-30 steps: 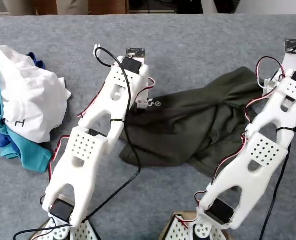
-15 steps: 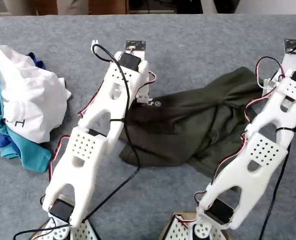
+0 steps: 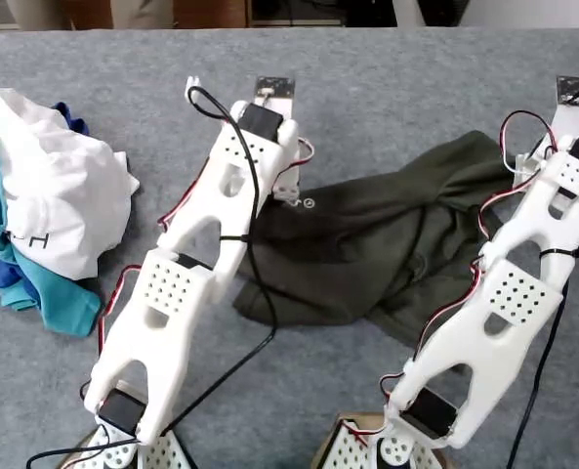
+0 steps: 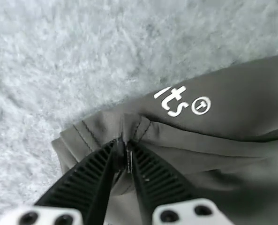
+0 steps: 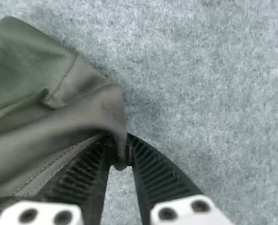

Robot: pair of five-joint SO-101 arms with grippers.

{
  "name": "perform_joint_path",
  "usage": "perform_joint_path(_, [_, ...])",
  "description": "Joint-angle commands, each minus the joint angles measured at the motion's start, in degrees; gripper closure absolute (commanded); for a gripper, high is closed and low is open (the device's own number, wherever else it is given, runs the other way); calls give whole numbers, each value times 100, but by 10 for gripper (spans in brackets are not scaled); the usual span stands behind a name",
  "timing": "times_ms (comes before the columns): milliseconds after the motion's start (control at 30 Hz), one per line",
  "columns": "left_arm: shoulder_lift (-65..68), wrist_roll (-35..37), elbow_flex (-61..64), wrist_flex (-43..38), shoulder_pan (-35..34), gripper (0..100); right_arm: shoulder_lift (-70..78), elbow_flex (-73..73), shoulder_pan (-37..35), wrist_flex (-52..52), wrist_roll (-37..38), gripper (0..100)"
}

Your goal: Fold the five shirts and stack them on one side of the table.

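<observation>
Grey felt-like fabric covers the surface (image 3: 387, 78). At its left edge lies a crumpled heap of shirts (image 3: 45, 205), with a white one on top and teal, blue and a bit of red beneath, none of them folded. Just right of the heap the white left arm (image 3: 201, 264) stretches toward the far edge. Its left gripper (image 4: 124, 152) is clenched on a pinched fold at the hem of the dark olive cotton shirt (image 3: 367, 244). The left wrist view gives the double stitching and the small white print (image 4: 181, 101) beside that pinch. The high view gives the shirt's whole rumpled spread, from mid-surface to near the right edge. There the white right arm (image 3: 523, 264) lies over it. In the right wrist view the right gripper (image 5: 120, 150) grasps a rolled edge of the same shirt, with bare grey surface just beyond.
</observation>
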Motion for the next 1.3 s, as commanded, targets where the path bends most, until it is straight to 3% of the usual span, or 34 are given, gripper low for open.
perform_joint_path(0, [-145,-176,-695,229,-70,982,-207,-470,-75,316,70,996])
perform_joint_path(233, [-1358,-352,-1899,237,-519,982,-919,-2316,-497,2620,264,996])
perform_joint_path(333, [-1947,-369,-2163,237,-747,982,-1402,-3688,-760,3077,404,996])
perform_joint_path(567, [-3380,-378,-2435,237,-1591,982,-3952,-3468,-1015,2866,369,996])
perform_joint_path(767, [-4822,-404,-2453,237,-2013,982,-5499,-3433,-954,1670,-360,997])
perform_joint_path(867, [-5587,-747,-2426,237,-2119,982,-6079,-3424,-804,1108,-545,997])
perform_joint_path(1267, [-7547,-1319,-2303,237,-2119,982,-7354,-3415,-453,62,53,997])
